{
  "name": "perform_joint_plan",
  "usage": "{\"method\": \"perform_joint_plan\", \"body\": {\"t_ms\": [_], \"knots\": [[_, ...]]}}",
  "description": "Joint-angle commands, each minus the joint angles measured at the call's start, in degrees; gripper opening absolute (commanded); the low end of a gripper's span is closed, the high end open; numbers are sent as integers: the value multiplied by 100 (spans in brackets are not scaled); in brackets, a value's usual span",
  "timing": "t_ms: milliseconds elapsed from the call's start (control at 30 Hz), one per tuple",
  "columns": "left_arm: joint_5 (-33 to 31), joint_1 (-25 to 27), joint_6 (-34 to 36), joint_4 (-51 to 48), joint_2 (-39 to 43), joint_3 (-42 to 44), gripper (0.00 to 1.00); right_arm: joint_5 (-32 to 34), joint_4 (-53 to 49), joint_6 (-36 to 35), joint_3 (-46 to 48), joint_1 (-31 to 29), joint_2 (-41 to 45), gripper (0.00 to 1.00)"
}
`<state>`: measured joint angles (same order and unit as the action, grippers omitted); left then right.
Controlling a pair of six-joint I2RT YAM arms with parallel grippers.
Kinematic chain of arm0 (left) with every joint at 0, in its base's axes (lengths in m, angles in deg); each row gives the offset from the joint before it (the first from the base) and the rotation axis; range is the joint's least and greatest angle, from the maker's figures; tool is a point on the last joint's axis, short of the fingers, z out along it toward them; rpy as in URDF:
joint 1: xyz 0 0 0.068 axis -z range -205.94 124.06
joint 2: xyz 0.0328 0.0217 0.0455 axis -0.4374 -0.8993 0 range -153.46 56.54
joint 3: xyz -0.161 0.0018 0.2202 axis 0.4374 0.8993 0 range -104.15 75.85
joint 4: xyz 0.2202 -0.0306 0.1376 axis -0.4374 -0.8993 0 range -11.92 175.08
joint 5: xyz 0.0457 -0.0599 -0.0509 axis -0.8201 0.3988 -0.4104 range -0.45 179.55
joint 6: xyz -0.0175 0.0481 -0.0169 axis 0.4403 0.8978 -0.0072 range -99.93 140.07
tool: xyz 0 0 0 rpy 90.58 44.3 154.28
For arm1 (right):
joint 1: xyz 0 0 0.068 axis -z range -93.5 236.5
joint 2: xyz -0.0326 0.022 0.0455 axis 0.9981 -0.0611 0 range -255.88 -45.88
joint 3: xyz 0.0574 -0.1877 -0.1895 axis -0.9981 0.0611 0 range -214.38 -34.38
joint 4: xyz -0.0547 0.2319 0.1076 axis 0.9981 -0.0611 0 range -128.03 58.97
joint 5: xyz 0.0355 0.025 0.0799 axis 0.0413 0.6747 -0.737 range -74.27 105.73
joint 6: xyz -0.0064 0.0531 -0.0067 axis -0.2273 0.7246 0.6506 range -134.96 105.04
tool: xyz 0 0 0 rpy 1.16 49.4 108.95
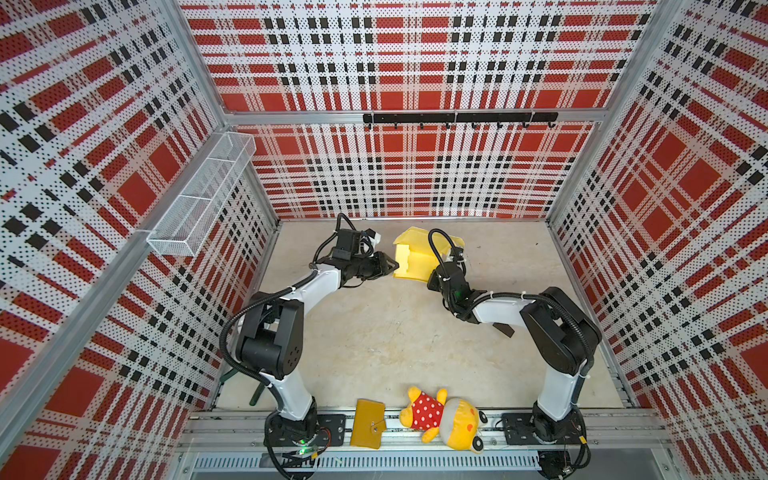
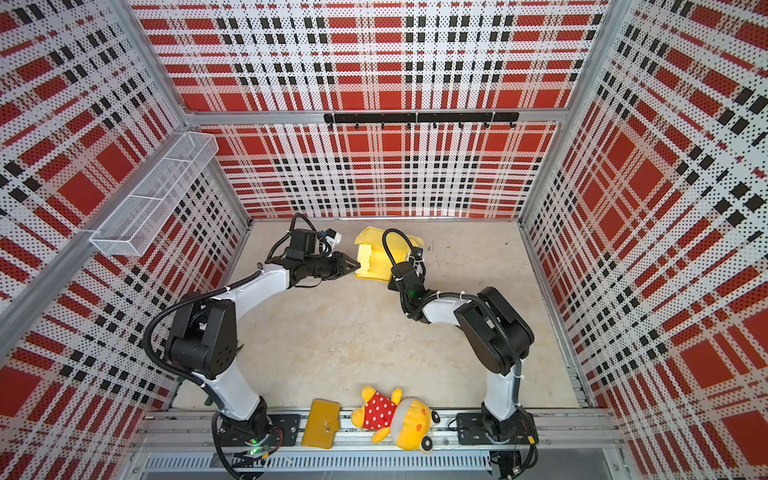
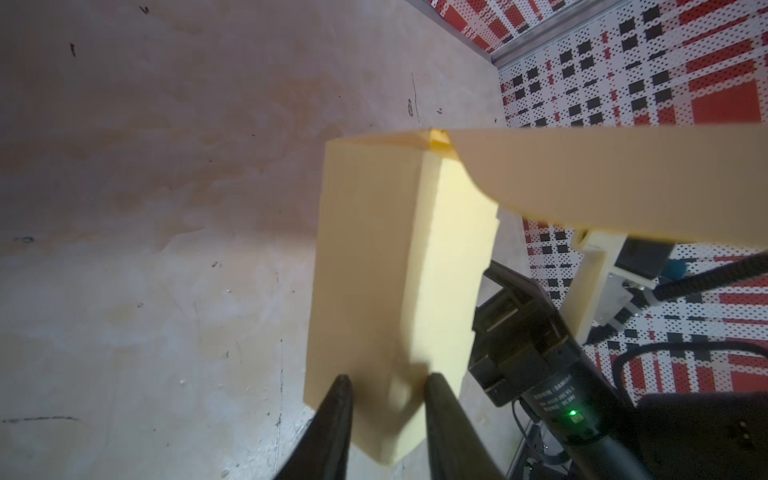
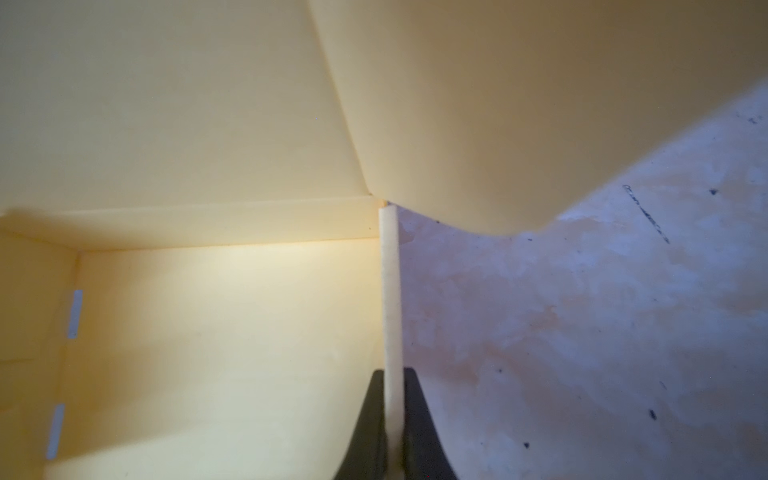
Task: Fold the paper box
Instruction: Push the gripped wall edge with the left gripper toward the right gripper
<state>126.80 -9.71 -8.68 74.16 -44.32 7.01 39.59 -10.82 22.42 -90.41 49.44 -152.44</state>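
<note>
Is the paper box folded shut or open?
Open. The paper box shows its inside in both top views; its lid flap stands raised.

The paper box (image 1: pixel 415 264) is pale yellow, the wallet (image 1: pixel 368 423) mustard, the walls (image 1: pixel 415 62) red-black-white plaid.

- The paper box (image 4: pixel 208 332) is seen from inside: pale yellow cardboard, its floor brightly lit and its walls folded up.
- One thin wall (image 4: pixel 390 291) stands upright, seen edge-on, and runs straight to a corner of the box.
- The right gripper (image 4: pixel 392 376) pinches this wall, with one dark finger (image 4: pixel 372 415) inside the box and one outside, both pressed against the cardboard.
- A broad flap (image 4: pixel 498 104) with a rounded edge leans out over that corner and the table (image 4: pixel 582 332).
- Two narrow slots (image 4: pixel 75 313) are cut in the opposite wall.
- The table is pale beige with small dark marks, and shows only on the outer side of the gripped wall.
</note>
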Motion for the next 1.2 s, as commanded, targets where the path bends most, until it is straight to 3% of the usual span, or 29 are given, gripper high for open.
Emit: {"method": "perform_joint_plan", "body": {"t_ms": [0,267,433,700,867,1000,1167], "knots": [[-63,71,68,-171,-157,-162,36,358,139,209,-80,-40,221,0],[-32,245,-51,-339,-589,-597,29,625,-74,291,-77,-44,274,0],[-277,394,348,-1089,-1246,-1527,29,851,-227,321,-61,-47,328,0],[-526,732,159,-597,-1605,-1852,30,1314,-761,496,-177,-38,327,0],[-1111,928,71,-744,-1722,-1782,30,1292,-1344,646,-583,-25,60,0],[-1776,1107,399,-1047,-1715,-1740,30,1196,-1854,874,-903,-28,-179,0],[-2114,1154,288,-1007,-1794,-1554,29,1145,-2271,1061,-1156,-12,-352,0]]}}
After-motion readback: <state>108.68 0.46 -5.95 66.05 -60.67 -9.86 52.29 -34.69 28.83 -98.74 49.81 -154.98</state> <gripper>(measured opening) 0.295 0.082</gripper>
